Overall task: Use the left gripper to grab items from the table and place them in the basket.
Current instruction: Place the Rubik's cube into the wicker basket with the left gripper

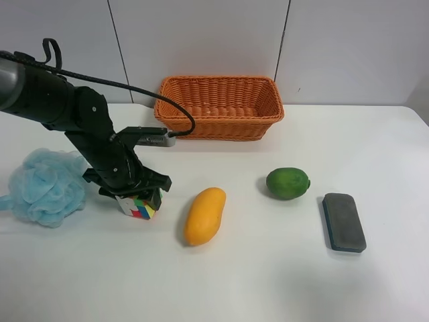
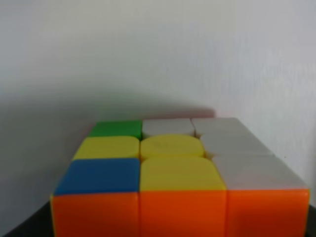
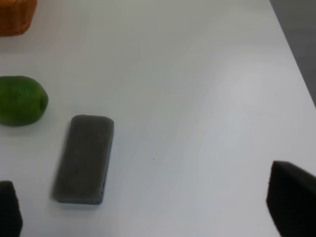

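- Spanning the scene, the white counter (image 1: 268,282) carries every item; the wicker basket (image 1: 218,107) waits at its far edge.
- Left gripper (image 1: 136,194) straddles the puzzle cube (image 1: 139,206); its fingers grip it. Right gripper (image 3: 150,205) hangs with fingers spread wide.
- Cube, just beside the blue pouf (image 1: 47,188), looks light, rigid, slick; opposite flat faces suit a grip. No legible writing.

Bright even light, soft shadows, puzzle cube (image 2: 177,173) blurred close up
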Controlling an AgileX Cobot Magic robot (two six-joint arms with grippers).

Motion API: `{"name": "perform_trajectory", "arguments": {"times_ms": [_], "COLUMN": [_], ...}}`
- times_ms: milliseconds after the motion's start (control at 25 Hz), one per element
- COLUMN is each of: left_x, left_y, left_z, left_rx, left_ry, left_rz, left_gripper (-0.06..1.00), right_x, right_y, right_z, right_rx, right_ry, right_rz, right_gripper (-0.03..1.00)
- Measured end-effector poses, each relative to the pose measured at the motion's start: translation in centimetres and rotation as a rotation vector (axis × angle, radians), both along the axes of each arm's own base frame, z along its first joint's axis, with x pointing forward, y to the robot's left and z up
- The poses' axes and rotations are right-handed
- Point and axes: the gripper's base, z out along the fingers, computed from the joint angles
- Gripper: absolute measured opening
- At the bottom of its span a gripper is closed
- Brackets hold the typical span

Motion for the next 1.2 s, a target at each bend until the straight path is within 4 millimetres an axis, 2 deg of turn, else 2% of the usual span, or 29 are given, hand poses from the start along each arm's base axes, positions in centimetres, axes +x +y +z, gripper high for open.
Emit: {"name": "perform_trajectory", "arguments": {"times_ms": [120,400,520,600,680,840,960,1040,1200], "left_x": [1.2,6.0,8.0,9.4,10.9,14.0,15.8,16.8,17.7], "left_y": [-0.5,-1.8,-2.6,-3.2,-4.2,-7.2,-9.4,-10.5,-11.6], "left_z": [4.0,16.0,19.4,20.4,20.6,18.5,16.0,13.7,8.8], "left_rx": [-0.016,-0.019,-0.019,-0.021,-0.03,-0.039,-0.051,-0.063,-0.071], "left_ry": [-0.093,-0.45,-0.584,-0.648,-0.702,-0.789,-0.844,-0.851,-0.778], "left_rz": [-0.042,-0.137,-0.168,-0.187,-0.205,-0.265,-0.302,-0.309,-0.309], "left_gripper": [0.57,0.57,0.57,0.57,0.57,0.57,0.57,0.57,0.57], "right_x": [0.0,0.0,0.0,0.0,0.0,0.0,0.0,0.0,0.0], "right_y": [0.0,0.0,0.0,0.0,0.0,0.0,0.0,0.0,0.0], "right_z": [0.0,0.0,0.0,0.0,0.0,0.0,0.0,0.0,0.0], "right_rx": [0.0,0.0,0.0,0.0,0.0,0.0,0.0,0.0,0.0], "right_ry": [0.0,0.0,0.0,0.0,0.0,0.0,0.0,0.0,0.0], "right_rz": [0.0,0.0,0.0,0.0,0.0,0.0,0.0,0.0,0.0], "right_gripper": [0.99,0.99,0.99,0.99,0.99,0.99,0.99,0.99,0.99]}}
